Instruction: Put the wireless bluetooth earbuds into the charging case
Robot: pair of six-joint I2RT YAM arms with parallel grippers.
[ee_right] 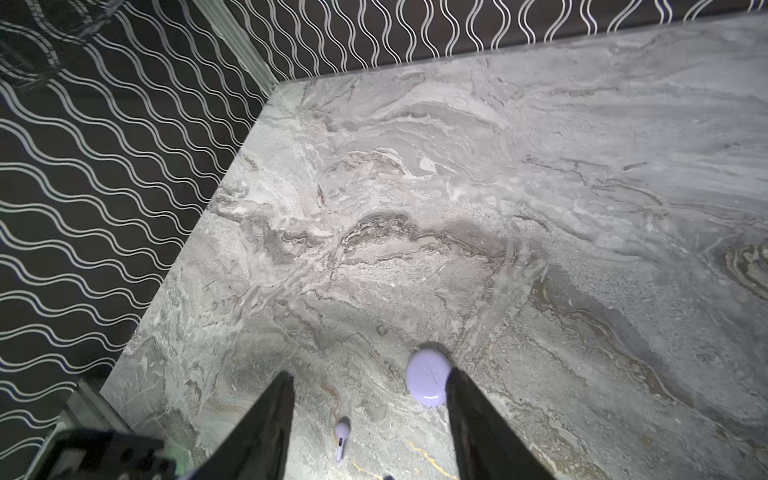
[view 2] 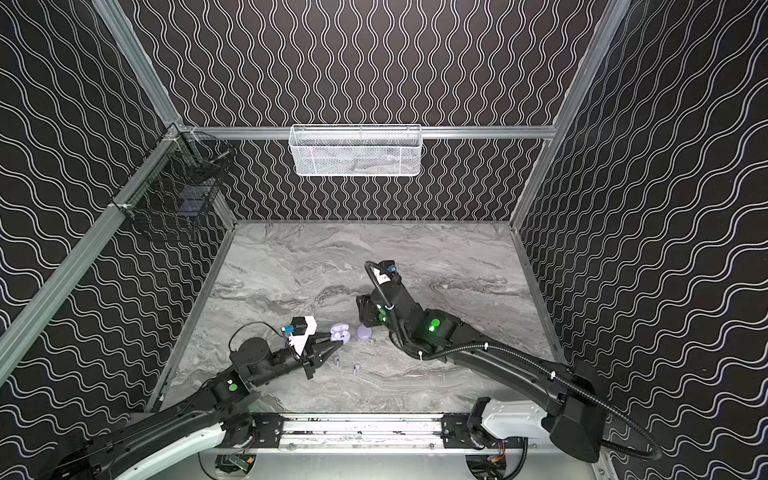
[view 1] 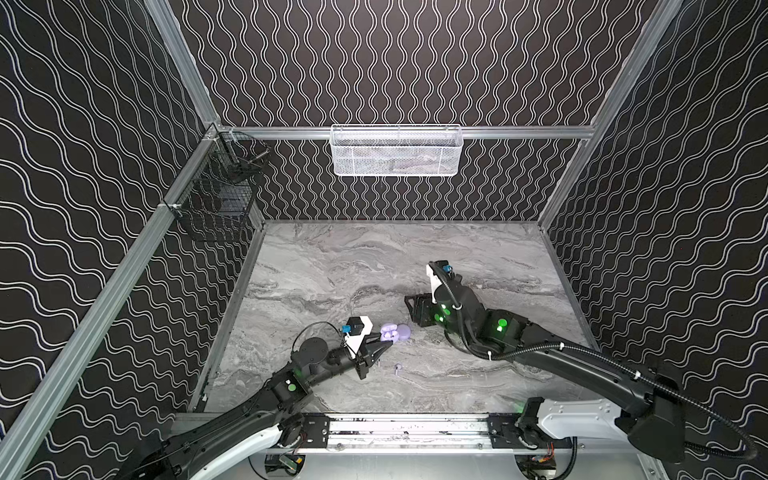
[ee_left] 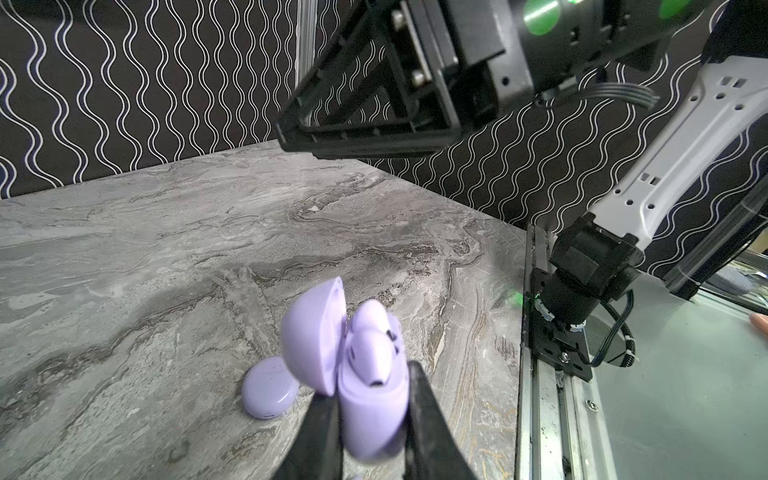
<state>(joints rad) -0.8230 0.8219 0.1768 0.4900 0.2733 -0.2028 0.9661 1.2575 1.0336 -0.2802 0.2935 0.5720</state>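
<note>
We find the left gripper pinched on the open charging case, with two earbuds seated inside it. A closed case lies just beside the open case, on the right arm's side. A loose earbud and a second loose earbud lie on the marble table near the open case, toward the robot's base. The right gripper stands spread and empty, above the table

Open charging case: pale lavender, round, lid standing raised. Seated earbuds, two, sitting inside, heads showing. Closed case lying flat just beside. Loose earbud and second loose earbud lying near, apart.
</note>
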